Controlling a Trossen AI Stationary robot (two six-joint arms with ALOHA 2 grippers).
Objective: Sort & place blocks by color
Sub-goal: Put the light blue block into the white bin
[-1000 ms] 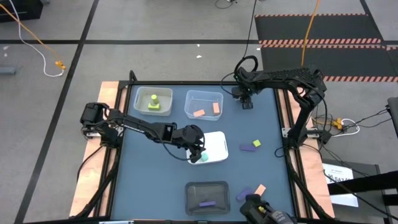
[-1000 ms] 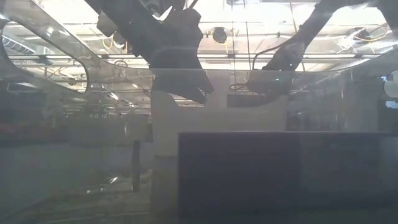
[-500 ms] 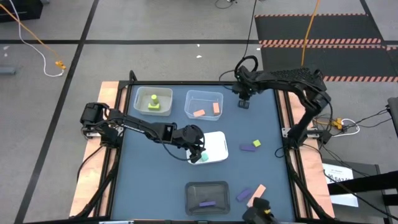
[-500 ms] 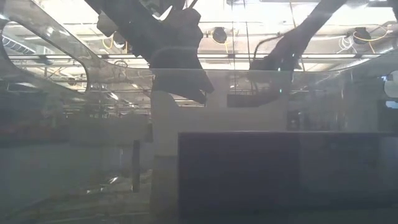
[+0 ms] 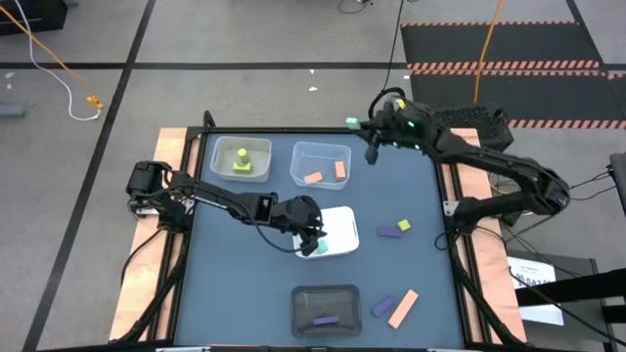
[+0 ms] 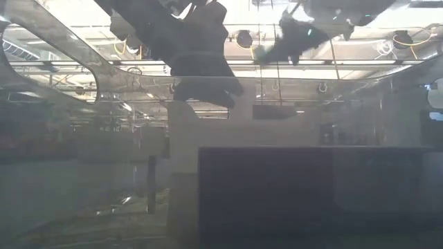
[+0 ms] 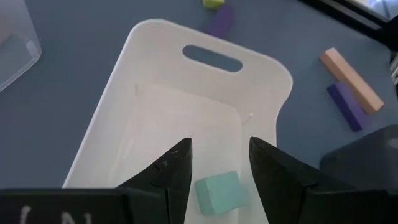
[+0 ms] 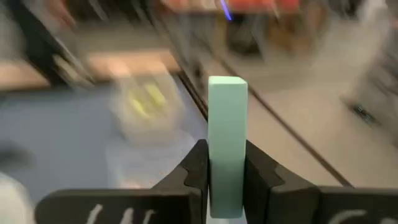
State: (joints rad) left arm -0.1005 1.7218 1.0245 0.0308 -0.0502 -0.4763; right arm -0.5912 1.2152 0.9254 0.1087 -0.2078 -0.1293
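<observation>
My right gripper point(image 5: 362, 129) is raised over the table's far edge, shut on a mint bar point(image 8: 227, 118) whose free end point(image 5: 351, 122) sticks out toward the left. My left gripper point(image 7: 219, 163) hangs open over the white tray point(image 5: 342, 227) near the table's middle. A mint cube point(image 7: 217, 191) lies on the tray's floor below and between its fingers, touched by neither. A purple bar point(image 5: 390, 233) and a yellow-green cube point(image 5: 404, 225) lie on the mat at the right. Another purple bar point(image 5: 382, 306) and a peach bar point(image 5: 403, 308) lie at the near right. My right gripper pinches the mint bar between its two fingers point(image 8: 196, 167) at the bar's near end point(image 8: 226, 186). The bar runs on ahead along the fingers. The fingers come roughly level from the table's right. The bar is lifted clear, high above the table.
A clear tray point(image 5: 223, 147) at the far left holds yellow-green blocks point(image 5: 242, 160). The clear tray point(image 5: 303, 152) beside it holds two peach blocks point(image 5: 326, 173). A dark tray point(image 5: 303, 298) near the front edge holds a purple bar point(image 5: 326, 320). Bare mat lies between the trays.
My right gripper has gone up from the mat at the far right and tipped from pointing down to roughly level, pointing toward the table's left. The mint bar now shows in it, lifted clear of the table.
</observation>
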